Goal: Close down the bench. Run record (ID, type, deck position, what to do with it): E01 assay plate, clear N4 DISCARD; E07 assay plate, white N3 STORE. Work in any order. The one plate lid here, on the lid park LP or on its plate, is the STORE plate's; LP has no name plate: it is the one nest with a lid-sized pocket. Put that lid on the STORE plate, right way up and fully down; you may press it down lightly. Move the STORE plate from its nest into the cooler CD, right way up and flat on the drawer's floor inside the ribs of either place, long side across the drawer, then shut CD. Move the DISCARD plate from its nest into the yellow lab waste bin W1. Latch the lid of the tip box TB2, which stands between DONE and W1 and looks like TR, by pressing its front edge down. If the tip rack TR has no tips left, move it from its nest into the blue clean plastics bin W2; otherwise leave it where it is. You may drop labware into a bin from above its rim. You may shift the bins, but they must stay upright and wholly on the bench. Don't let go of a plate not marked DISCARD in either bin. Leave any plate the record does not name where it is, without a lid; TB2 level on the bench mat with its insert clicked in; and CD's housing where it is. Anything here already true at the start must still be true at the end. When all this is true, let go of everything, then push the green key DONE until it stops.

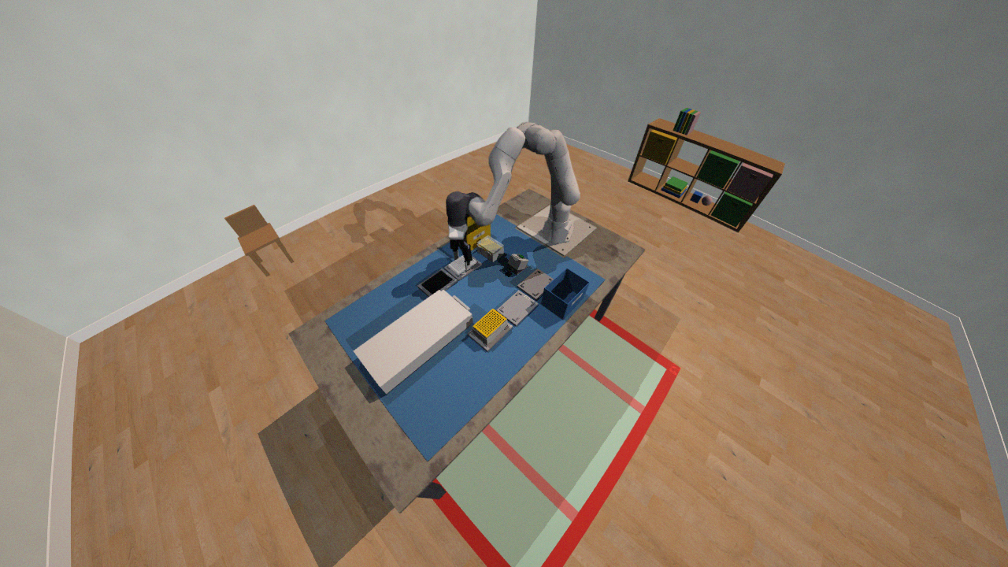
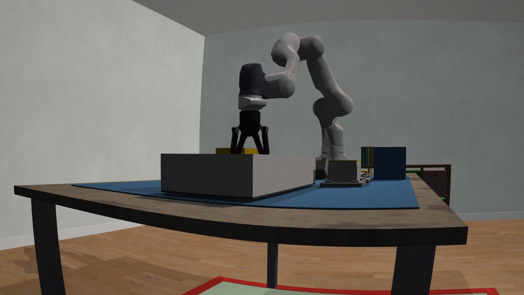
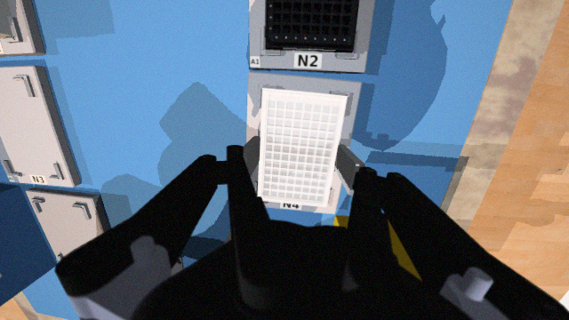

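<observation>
The pale, gridded rectangular assay plate (image 3: 301, 147) sits over the grey nest labelled N4 (image 3: 291, 205), gripped on its two long sides by the black two-finger gripper (image 3: 295, 168), whose jaws are about half open and clamped against it. Beyond it lies nest N2 (image 3: 308, 60) with a black plate (image 3: 311, 23), on the blue mat (image 3: 133, 89) covering the counter (image 3: 489, 89).

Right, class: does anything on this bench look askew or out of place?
Nothing stands out. The gripper holds the gridded plate over nest N4, the black plate sits square in N2; nothing looks spilled.
</observation>
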Controlling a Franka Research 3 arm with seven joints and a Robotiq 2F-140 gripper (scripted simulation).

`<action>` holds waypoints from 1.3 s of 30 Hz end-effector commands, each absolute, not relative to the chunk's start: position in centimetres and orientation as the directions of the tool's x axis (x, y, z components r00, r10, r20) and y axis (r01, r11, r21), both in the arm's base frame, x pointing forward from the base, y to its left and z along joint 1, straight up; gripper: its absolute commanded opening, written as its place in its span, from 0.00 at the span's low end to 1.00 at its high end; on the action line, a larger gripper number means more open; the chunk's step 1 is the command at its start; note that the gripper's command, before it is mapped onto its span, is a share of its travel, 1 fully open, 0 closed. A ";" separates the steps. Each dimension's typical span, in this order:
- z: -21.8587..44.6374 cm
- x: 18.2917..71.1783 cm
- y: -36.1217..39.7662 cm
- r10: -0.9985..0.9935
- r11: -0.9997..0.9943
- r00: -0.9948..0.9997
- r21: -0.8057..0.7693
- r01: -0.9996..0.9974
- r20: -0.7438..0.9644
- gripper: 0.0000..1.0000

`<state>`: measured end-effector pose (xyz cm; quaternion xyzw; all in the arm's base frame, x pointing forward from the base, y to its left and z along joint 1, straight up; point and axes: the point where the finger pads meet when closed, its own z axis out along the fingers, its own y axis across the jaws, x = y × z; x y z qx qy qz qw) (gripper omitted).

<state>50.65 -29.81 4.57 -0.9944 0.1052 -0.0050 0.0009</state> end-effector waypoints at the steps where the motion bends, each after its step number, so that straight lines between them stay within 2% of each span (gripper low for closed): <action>1: 4.7 50.5 -29.8 -0.209 -0.978 0.978 -0.005 -0.209 0.007 0.00; 39: 9.1 50.5 -29.8 -0.209 -0.978 0.978 -0.005 -0.209 0.007 0.00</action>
